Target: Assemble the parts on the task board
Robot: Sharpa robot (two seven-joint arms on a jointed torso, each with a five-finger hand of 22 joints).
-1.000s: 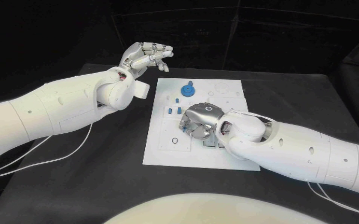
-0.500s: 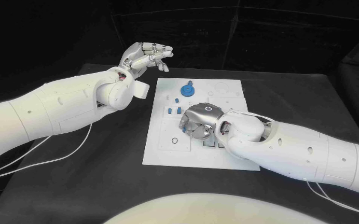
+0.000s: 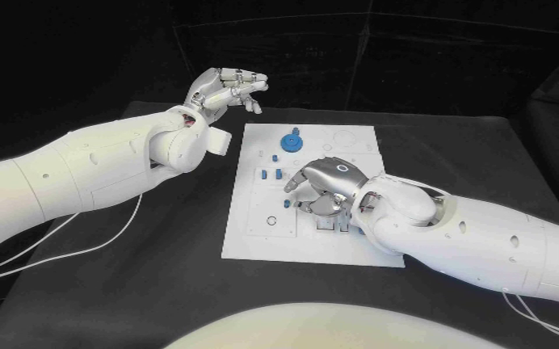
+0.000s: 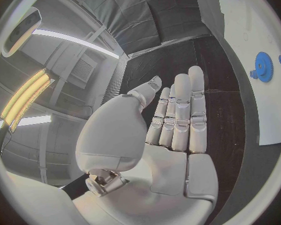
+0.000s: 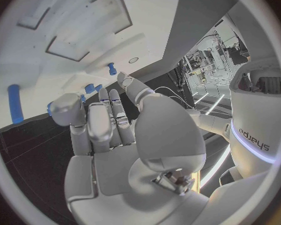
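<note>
Head view first: the left arm sweeps in from the left edge and bends upward, lifting the left hand (image 3: 229, 88) high in the upper left of the frame, above the black table (image 3: 140, 284) and well clear of the task board (image 3: 266, 232). Its fingers curl loosely inward with nothing between them. The right arm comes in from the lower right, and the right hand (image 3: 324, 190) hangs knuckles-up over the middle of the board, fingers arched down toward the surface. Whether anything sits under those fingertips cannot be told from here. A blue gear (image 3: 292, 139) lies on the board's upper part, and small blue parts (image 3: 271, 173) sit just left of the right hand.

Left wrist view: the left hand (image 4: 168, 135) shows its palm, fingers straight and close together, thumb alongside, holding nothing. The blue gear (image 4: 263, 66) sits on the white board (image 4: 265, 115) at the right edge of the circle.

Right wrist view: the right hand (image 5: 109, 135) faces the board (image 5: 84, 45), fingers side by side and reaching up toward it, thumb standing apart. A blue peg (image 5: 112, 68) stands on the board just past the fingertips, and a longer blue part (image 5: 15, 103) lies at the left edge. No piece shows in the hand.
</note>
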